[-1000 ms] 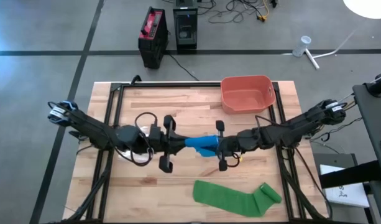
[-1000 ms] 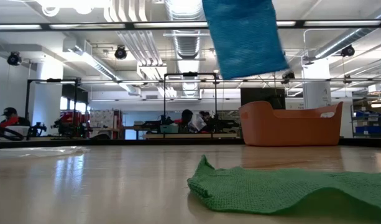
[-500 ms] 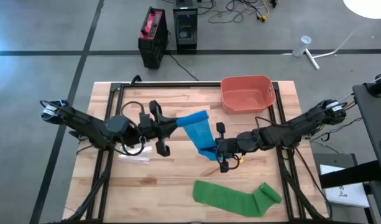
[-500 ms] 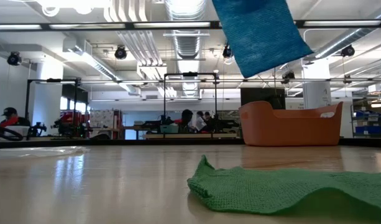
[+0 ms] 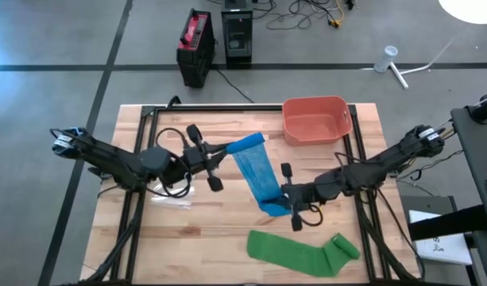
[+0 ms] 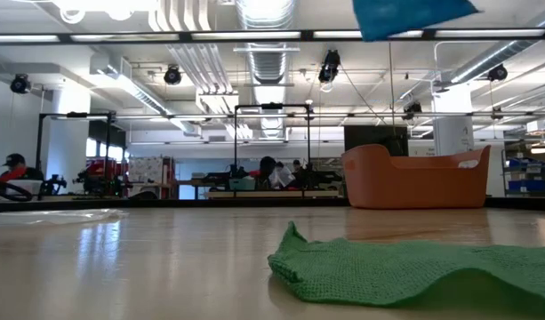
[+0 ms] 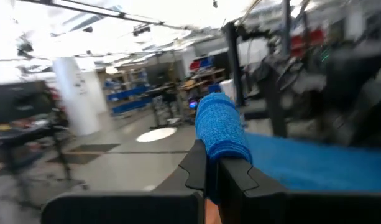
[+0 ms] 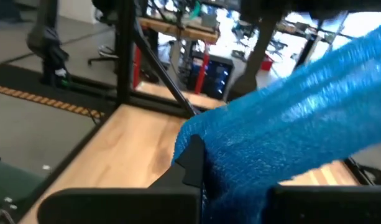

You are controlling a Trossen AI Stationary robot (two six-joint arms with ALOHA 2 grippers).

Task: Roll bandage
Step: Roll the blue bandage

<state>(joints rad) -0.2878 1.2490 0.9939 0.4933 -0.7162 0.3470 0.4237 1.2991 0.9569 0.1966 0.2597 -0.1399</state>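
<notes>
A blue crepe bandage (image 5: 256, 171) stretched taut above the table's centre, the left gripper (image 5: 220, 156) clamped on its far end, the right gripper (image 5: 284, 204) on its near end; a green woven bandage (image 5: 300, 253) lay flat nearby.

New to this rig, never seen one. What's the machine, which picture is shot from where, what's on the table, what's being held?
It is a robot with two dark arms at a wooden table, each ending in a two-finger gripper. One picture looks straight down on the table, one looks level across the tabletop into the room, and one comes from a camera on each wrist.

On the table lie a green bandage, partly unrolled, and an orange bin at the far edge. A small clear wrapper lies under the left arm.

The left gripper and the right gripper are both shut on the ends of a blue bandage, which hangs stretched between them above the table. Each wrist view shows that arm's fingers pinching the blue fabric.
</notes>
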